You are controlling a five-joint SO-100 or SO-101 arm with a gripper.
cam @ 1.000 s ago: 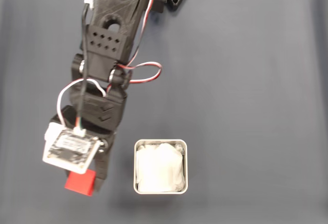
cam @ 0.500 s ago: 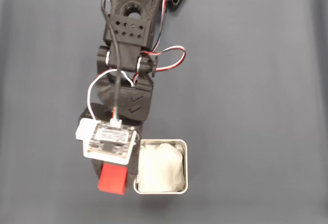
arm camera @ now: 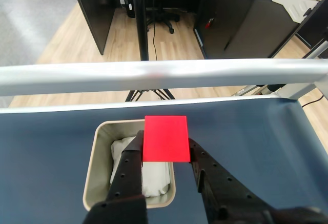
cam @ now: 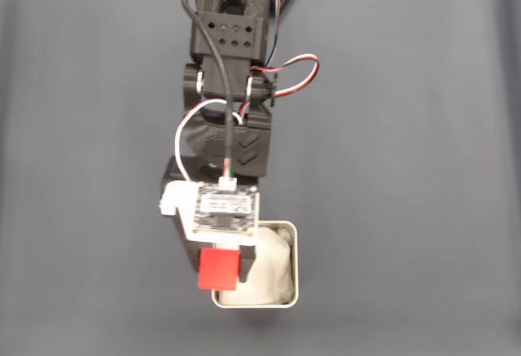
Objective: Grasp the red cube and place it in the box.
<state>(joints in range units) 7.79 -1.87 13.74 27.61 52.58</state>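
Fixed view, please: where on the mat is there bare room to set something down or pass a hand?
The mat lies bare to the right of the arm and box, and along the left side. It is crowded down the centre: the arm reaches from the top edge to the box, where the gripper holds the red cube over the box's left rim.
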